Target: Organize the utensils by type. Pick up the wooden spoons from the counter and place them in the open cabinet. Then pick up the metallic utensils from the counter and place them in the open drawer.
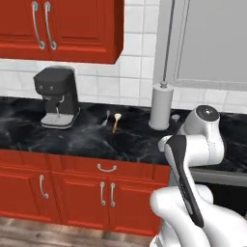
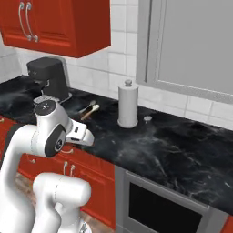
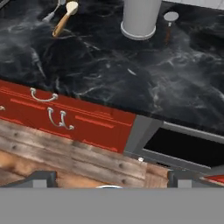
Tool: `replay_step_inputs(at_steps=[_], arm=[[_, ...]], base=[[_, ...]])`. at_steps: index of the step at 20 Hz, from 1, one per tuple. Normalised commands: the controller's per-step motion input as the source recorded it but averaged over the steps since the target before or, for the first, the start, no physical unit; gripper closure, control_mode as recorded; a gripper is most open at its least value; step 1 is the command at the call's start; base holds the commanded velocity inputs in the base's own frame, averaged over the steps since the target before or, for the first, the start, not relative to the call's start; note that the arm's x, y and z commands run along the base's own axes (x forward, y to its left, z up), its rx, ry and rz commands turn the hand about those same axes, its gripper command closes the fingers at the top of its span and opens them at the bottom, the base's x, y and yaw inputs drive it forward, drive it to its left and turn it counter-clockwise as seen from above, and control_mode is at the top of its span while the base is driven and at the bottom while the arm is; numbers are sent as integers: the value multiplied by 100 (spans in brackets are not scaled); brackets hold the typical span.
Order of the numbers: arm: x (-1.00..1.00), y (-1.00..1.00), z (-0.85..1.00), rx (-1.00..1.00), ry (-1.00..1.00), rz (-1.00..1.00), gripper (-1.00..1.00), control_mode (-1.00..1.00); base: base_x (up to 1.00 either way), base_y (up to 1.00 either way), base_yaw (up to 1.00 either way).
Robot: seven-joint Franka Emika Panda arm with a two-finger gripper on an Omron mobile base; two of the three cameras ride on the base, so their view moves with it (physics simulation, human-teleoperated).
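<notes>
On the black counter (image 1: 91, 137) a wooden spoon (image 1: 116, 121) (image 2: 91, 111) (image 3: 64, 19) lies beside the silver-grey metallic utensil (image 1: 106, 118) (image 2: 85, 108) (image 3: 51, 14), right of the coffee machine. A second metallic utensil (image 3: 169, 25) (image 1: 175, 117) (image 2: 148, 119), with a grey head, rests just right of the paper towel holder. My gripper (image 3: 111, 180) hangs open and empty in front of the red cabinet fronts, over the wooden floor, well short of all the utensils. The open cabinet and the open drawer are out of view.
A black coffee machine (image 1: 57, 96) (image 2: 45, 77) stands at the counter's left. A grey paper towel holder (image 1: 161, 106) (image 2: 128, 104) (image 3: 139, 17) rises between the utensils. A shut red upper cabinet (image 1: 53, 29) hangs above. A dark grey-framed appliance front (image 2: 159, 205) (image 3: 188, 146) sits under the counter.
</notes>
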Motion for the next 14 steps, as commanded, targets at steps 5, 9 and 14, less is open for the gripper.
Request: replay_step_inputs(at_steps=[5,9,14], arm=[[0,0,0,0,0,0,-100,100],[0,0,0,0,0,0,-100,100],[0,0,0,0,0,0,-100,100]], base=[[55,65,-59],[30,78,-42],[26,62,-16]])
